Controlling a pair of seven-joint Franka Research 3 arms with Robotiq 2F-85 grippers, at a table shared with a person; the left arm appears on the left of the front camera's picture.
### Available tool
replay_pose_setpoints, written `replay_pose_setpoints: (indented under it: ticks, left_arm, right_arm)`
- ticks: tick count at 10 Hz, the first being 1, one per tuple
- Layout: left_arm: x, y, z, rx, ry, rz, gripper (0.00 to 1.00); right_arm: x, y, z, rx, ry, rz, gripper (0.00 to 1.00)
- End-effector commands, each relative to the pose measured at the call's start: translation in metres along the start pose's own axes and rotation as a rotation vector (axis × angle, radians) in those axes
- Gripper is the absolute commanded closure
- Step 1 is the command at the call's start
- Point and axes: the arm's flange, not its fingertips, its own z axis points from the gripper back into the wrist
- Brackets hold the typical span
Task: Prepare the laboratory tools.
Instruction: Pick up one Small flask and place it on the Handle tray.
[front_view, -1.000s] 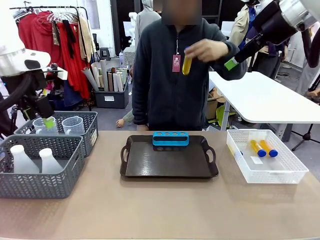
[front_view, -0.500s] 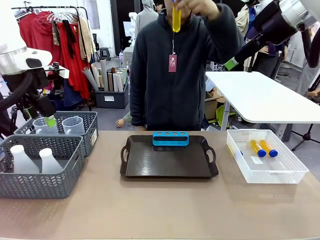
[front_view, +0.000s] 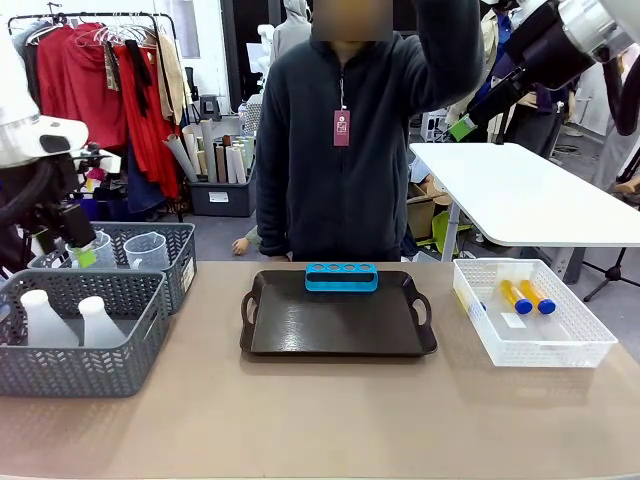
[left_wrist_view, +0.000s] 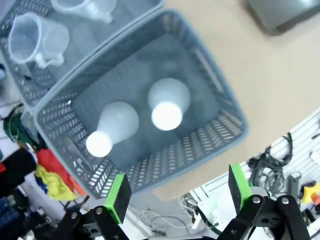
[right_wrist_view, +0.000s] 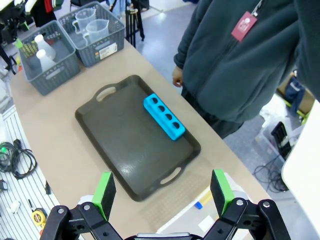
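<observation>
The left claw (left_wrist_view: 179, 190) hangs spread wide and empty above the near grey basket (left_wrist_view: 225, 120), where two white flasks (left_wrist_view: 167, 102) stand side by side. Clear beakers (front_view: 150, 250) sit in the grey basket behind (front_view: 182, 240). Both baskets lie at 9 o'clock from the dark tray (front_view: 338, 325), and a blue rack (front_view: 341, 277) rests at its 12 o'clock edge. At 3 o'clock, three yellow tubes (front_view: 528, 296) lie in a white basket (front_view: 550, 355). The right claw (right_wrist_view: 162, 191) is spread too, empty, high over the tabletop (front_view: 320, 420).
</observation>
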Motion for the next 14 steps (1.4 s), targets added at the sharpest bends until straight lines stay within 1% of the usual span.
replay_pose_setpoints:
  ticks: [1, 3, 4, 6, 8, 11, 14]
  left_arm:
    - [-0.011, 0.024, -0.017, 0.046, -0.013, 0.111, 0.0]
    - [-0.015, 0.065, -0.044, 0.058, -0.025, 0.197, 0.0]
    - [-0.014, 0.073, -0.054, 0.071, -0.028, 0.206, 0.0]
    - [-0.01, 0.085, -0.071, 0.085, -0.026, 0.234, 0.0]
    - [-0.013, 0.097, -0.087, 0.099, -0.053, 0.269, 0.0]
    - [-0.016, 0.105, -0.098, 0.104, -0.055, 0.294, 0.0]
    - [-0.015, 0.11, -0.107, 0.105, -0.047, 0.285, 0.0]
  right_arm:
    - [0.0, -0.001, 0.001, 0.002, 0.0, -0.001, 0.0]
    - [0.0, -0.001, 0.001, 0.002, 0.0, -0.001, 0.0]
    - [0.0, -0.001, 0.001, 0.002, 0.0, -0.001, 0.0]
    - [0.0, -0.001, 0.001, 0.002, 0.0, -0.001, 0.0]
    - [0.0, -0.001, 0.001, 0.002, 0.0, -0.001, 0.0]
    - [0.0, -0.001, 0.001, 0.002, 0.0, -0.001, 0.0]
    - [0.0, -0.001, 0.001, 0.002, 0.0, -0.001, 0.0]
